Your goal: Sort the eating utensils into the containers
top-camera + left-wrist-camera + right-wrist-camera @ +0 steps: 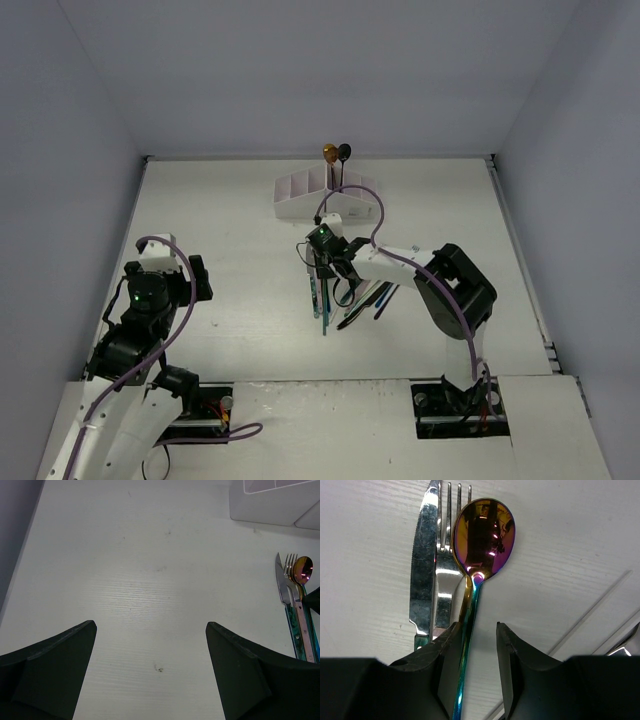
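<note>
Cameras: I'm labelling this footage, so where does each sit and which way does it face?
Top external: above and behind, facing down on left arm, right arm, box.
Left wrist: faces down past left gripper at table.
Right wrist: faces down past right gripper, astride the spoon.
Shared: both wrist views show spoon, knife, fork.

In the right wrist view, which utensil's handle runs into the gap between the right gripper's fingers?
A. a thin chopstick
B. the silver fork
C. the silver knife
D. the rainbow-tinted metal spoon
D: the handle of the rainbow-tinted metal spoon passes between the fingers of the right gripper, which stand apart, while the silver knife and silver fork lie just left of it, outside the gap.
</note>
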`<state>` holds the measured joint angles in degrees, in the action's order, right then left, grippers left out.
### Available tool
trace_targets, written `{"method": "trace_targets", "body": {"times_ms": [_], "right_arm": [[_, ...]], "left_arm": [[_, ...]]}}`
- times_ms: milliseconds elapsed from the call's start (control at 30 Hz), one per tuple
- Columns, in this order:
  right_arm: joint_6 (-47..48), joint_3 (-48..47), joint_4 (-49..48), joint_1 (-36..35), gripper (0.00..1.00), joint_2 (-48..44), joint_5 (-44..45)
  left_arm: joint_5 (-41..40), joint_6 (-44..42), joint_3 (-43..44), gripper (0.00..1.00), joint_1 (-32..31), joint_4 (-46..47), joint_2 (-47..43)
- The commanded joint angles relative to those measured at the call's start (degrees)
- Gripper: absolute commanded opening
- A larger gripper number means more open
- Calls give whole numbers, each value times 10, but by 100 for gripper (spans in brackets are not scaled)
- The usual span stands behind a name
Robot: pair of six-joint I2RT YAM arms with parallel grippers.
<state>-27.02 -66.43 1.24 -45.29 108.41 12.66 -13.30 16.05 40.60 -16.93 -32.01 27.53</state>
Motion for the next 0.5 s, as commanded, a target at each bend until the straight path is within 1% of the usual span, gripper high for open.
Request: {"method": "trace_targets", "body": {"times_ms": [0,133,467], "right_arm": [[-6,-8,-6,8,30,6,26],[-4,2,-6,12,29,2,32],[13,41,-6,49,28,-47,25]], "left_arm": [[3,-6,6,90,-2,38,11],[3,-6,6,90,-2,38,9],[3,-7,6,90,-2,39,8]]}}
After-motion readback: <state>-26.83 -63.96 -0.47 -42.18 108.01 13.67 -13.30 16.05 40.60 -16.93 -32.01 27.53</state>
